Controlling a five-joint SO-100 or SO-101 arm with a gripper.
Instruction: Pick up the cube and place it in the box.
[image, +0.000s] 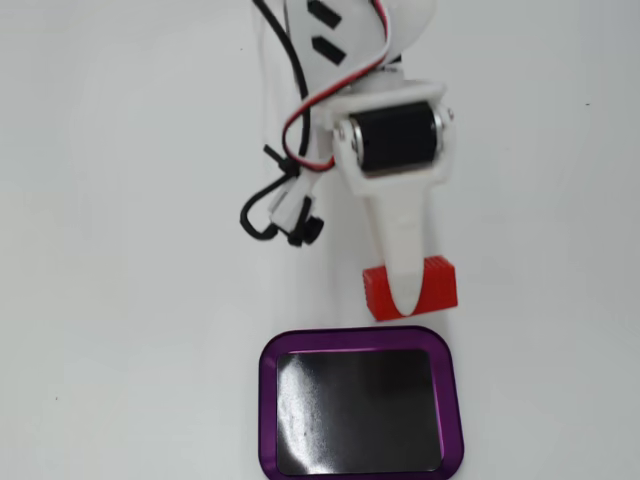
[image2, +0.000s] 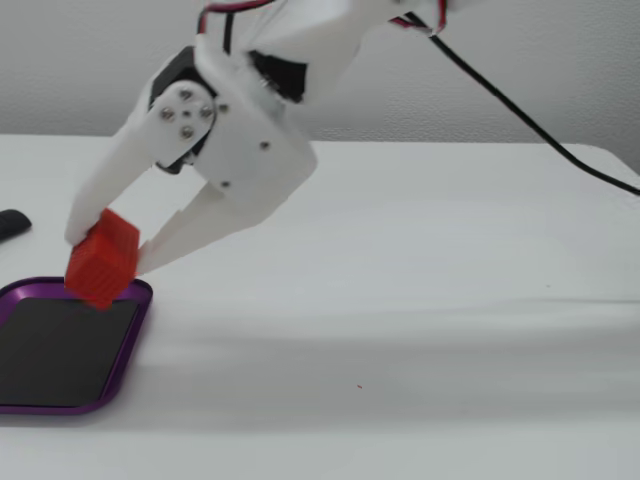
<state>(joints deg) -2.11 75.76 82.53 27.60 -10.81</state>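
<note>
You have the cube (image2: 102, 259) clamped between the two white fingers of the gripper (image2: 105, 255), and it is lifted off the table (image2: 420, 300): in the side-on fixed view the red block hangs tilted, one corner down, just above the far-right corner of the box (image2: 128, 345). In the top-down fixed view the cube (image: 432, 285) shows on both sides of the upper finger, which crosses its middle, and it lies just beyond the purple rim of the box (image: 268, 400), toward the arm's base. So the two views agree that the block is at the edge of the tray, not yet over the black floor.

The step in hand looks like the carry: the pick is done, the placing is not. By my reading, your next move calls for a short reach further out over the tray, so the whole block clears the rim and sits above the dark bottom. Then lower it a little and open the jaws.

Watch the tilt. If you let go from here, the low corner could catch the glossy rim and tip the block back onto the table. The black cables (image: 275, 205) hang beside the wrist, well apart from the tray, and should not interfere.
</note>
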